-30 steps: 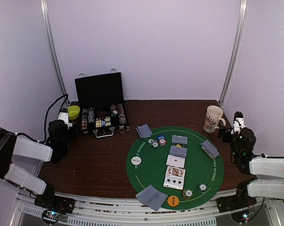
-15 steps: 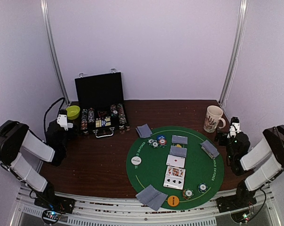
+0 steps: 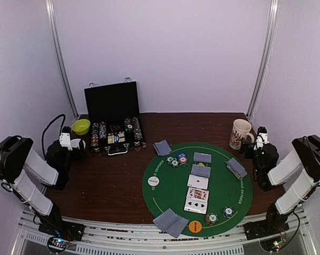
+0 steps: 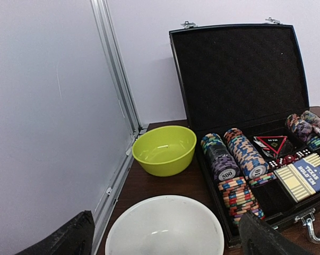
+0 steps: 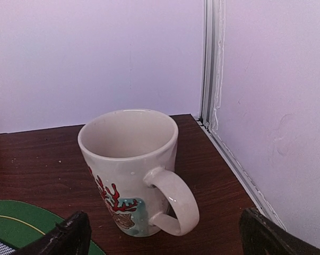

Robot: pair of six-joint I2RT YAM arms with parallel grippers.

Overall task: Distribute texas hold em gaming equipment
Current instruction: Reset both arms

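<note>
On the round green mat (image 3: 167,197) lie grey-blue-backed playing cards (image 3: 170,222) in several small piles, with white face-up cards (image 3: 197,200) in the middle. Small stacks of poker chips (image 3: 176,159) sit near the mat's far edge and near its front. An orange disc (image 3: 195,227) and a white dealer disc (image 3: 153,180) rest on the mat too. My left gripper (image 3: 75,143) is open at the far left, facing a white bowl (image 4: 165,226). My right gripper (image 3: 250,149) is open at the far right, facing the mug (image 5: 130,170). Neither holds anything.
The open black chip case (image 4: 239,85) stands at the back left, holding rows of chips (image 4: 239,159) and a card box (image 4: 308,178). A yellow-green bowl (image 4: 164,150) sits left of it by the wall rail. The cream mug (image 3: 239,134) stands by the right wall.
Both arms have lifted from lying flat and folded up at the table's sides. The grippers stayed open, the right one shifting slightly toward the mug. The things on the mat have not moved.
</note>
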